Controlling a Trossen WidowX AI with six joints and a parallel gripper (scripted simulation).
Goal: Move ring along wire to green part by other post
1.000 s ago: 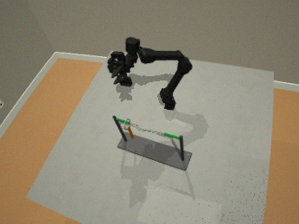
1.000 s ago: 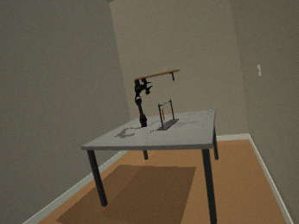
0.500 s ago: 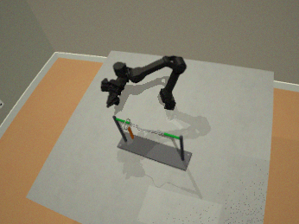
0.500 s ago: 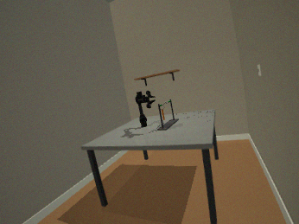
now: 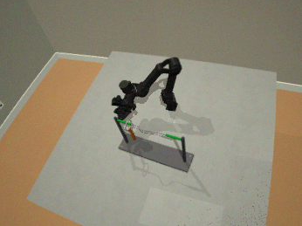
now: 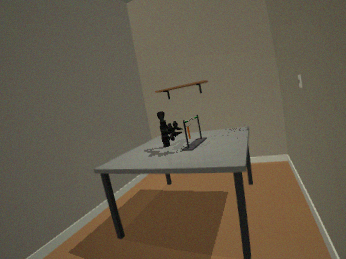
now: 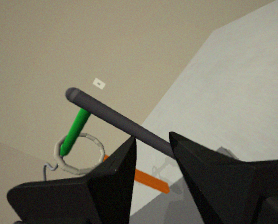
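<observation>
The ring [image 5: 127, 126] [image 7: 56, 150] hangs around the green part [image 5: 121, 121] [image 7: 76, 131] beside the left post [image 5: 121, 131] [image 6: 186, 135] [image 7: 117, 118]. Its orange handle [image 5: 132, 134] [image 6: 189, 132] [image 7: 152, 180] hangs down; in the wrist view it runs partly behind the left finger. My gripper [image 5: 120, 117] [image 6: 181, 130] [image 7: 152, 137] is partly open with nothing between its fingers. It is close to the left post, on the arm's side of the stand. The other green part [image 5: 174, 137] is by the right post [image 5: 184, 150] [image 6: 199, 127].
The thin grey wire [image 5: 148, 133] [image 7: 45, 173] runs with bends between the green parts. The dark base [image 5: 157, 154] [image 6: 198, 143] carries both posts on the grey table [image 5: 83, 158] [image 6: 150, 163]. The arm's base [image 5: 170, 102] stands behind the stand in the top view.
</observation>
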